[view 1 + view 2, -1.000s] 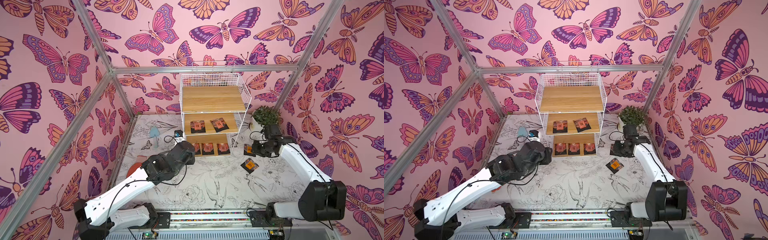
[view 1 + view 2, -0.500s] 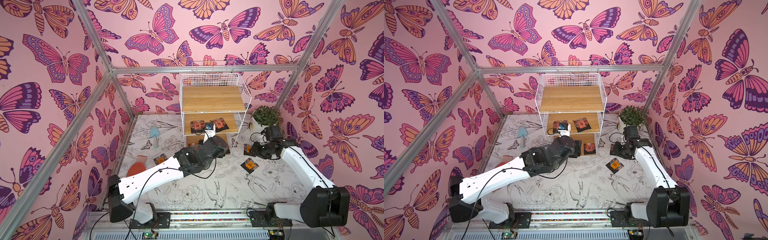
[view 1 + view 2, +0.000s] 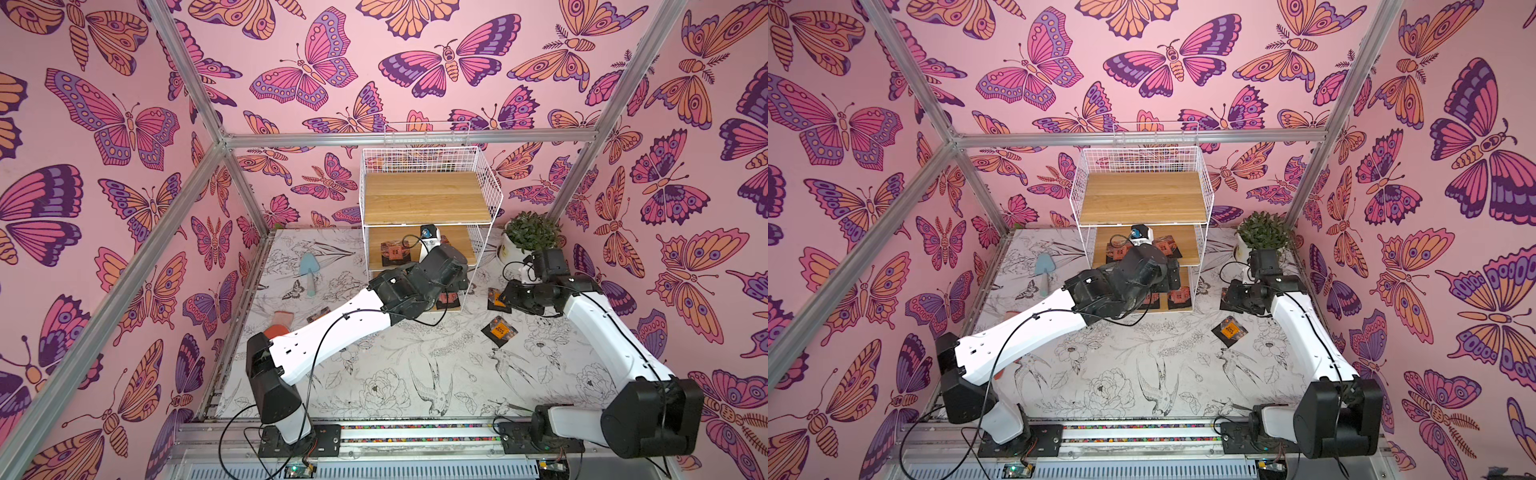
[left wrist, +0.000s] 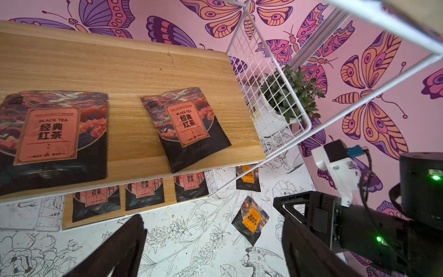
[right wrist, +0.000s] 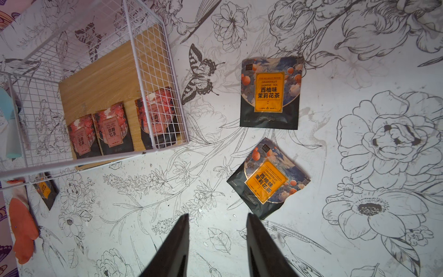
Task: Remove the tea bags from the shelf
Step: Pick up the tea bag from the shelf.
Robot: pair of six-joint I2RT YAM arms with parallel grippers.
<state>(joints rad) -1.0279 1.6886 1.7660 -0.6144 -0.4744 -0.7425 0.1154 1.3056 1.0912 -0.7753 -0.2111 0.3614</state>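
Reach step, seemingly: the spread, empty left pincer [image 4: 211,220] faced two flat black red-labelled tea bags [image 4: 189,127] on the middle board of the white wire-and-wood shelf [image 4: 119,67]; next it probably needed to advance and pinch one edge. The right pincer [image 5: 217,214] hung spread, empty

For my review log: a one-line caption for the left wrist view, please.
Open left tool faces two black tea sachets on the shelf's middle board; three more sachets lie below.

Pink butterfly-print walls [image 3: 124,124] on three sides, silver metal frame bars [image 3: 291,141] along the edges, white bench [image 3: 395,374] covered in black line-drawn flowers and birds; bright, even light.
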